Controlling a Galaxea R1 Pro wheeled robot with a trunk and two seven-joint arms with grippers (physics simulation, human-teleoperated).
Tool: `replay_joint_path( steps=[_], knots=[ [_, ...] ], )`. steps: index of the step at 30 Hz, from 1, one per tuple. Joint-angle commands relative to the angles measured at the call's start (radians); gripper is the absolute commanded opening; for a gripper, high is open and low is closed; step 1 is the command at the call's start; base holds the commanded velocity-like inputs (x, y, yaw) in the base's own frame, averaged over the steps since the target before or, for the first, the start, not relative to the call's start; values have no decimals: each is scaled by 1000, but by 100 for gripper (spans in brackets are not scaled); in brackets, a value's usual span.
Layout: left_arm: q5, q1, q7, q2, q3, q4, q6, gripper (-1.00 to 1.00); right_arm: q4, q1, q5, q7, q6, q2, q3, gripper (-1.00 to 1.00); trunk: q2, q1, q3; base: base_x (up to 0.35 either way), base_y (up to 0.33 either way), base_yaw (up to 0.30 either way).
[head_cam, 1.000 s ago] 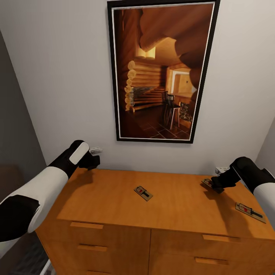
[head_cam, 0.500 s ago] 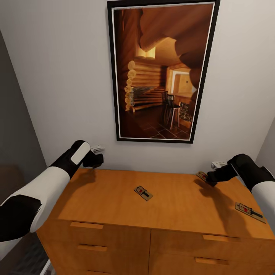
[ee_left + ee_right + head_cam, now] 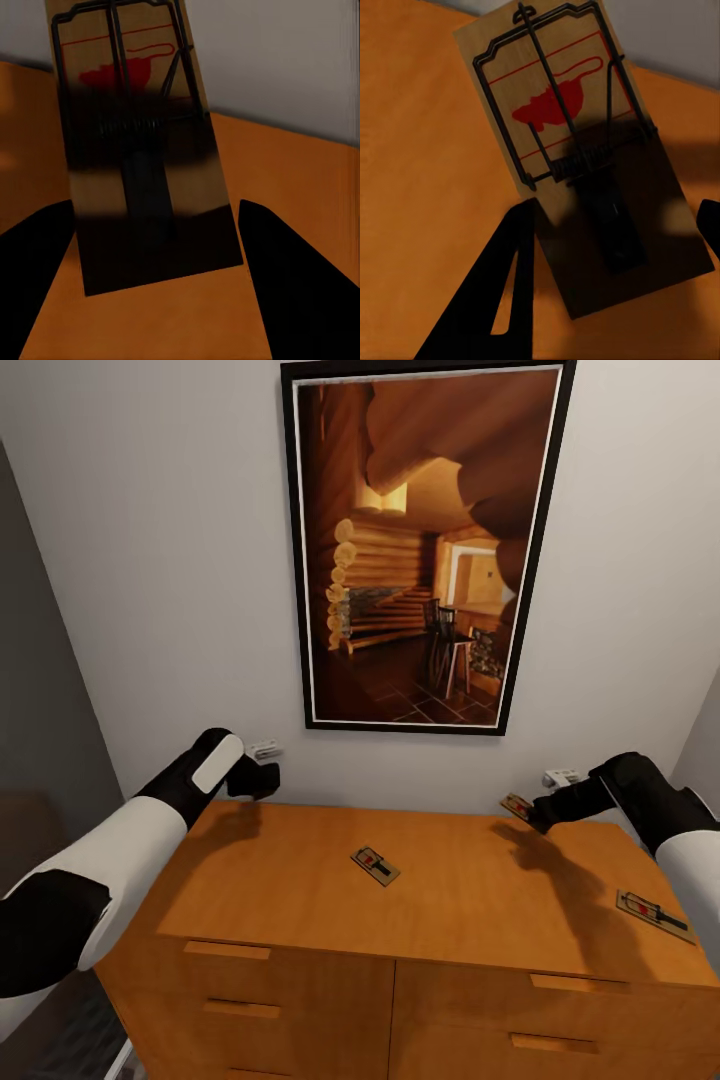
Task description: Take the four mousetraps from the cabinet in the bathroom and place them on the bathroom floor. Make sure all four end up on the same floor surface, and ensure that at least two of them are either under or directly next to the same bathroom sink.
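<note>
Both arms are reaching over the top of the orange-brown cabinet (image 3: 430, 880), each carrying a mousetrap above the wood, near the white wall.

In the left wrist view, the left gripper (image 3: 154, 247) is holding a mousetrap (image 3: 139, 142) with its two dark fingers (image 3: 45, 255) sitting on either side of the board's near end, pressed against its long edges. The board's long axis is running straight out along the fingers, with the red mark at the far end, toward the wall. In the head view that trap is hidden behind the gripper, raised off the cabinet top.

In the right wrist view, the right gripper (image 3: 615, 247) is clamping a second mousetrap (image 3: 577, 150), one finger (image 3: 502, 285) lying against the board's near corner and the other just showing at the opposite edge. This board is sitting at a slant to the fingers, its red-marked end pointing away and angled off to one side. In the head view it is hanging tilted at the gripper's tip (image 3: 517, 806), clear of the wood.

Two more traps are lying flat on the cabinet top: one near the centre (image 3: 375, 865), turned diagonally, and one by the right edge (image 3: 655, 915), its long axis also running diagonally.
</note>
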Motion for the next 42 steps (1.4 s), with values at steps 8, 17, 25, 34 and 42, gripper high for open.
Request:
replay_joint_path(
  steps=[8,17,25,34,42],
  knots=[
    [10,-1,-336,0,-29,-2,1,-100,-431,-1,11,15,6,1,2,-100,-1,0,-1,0,0,0],
    [10,-1,-336,0,-29,-76,13,-100,-434,-1,5,18,7,-7,-7,-100,-1,0,-1,0,0,0],
    [9,-1,-334,0,-29,-114,47,-100,-436,-1,8,21,6,-21,-7,-100,-1,0,-1,0,0,0],
    [10,-1,-334,0,-29,-118,50,-100,-430,0,3,16,6,-13,-6,-100,-1,0,-1,-34,-4,0],
    [8,-1,-333,1,-58,-117,53,-100,-426,0,0,11,7,-6,-6,-100,-1,0,-1,-285,-76,0]
  ],
)
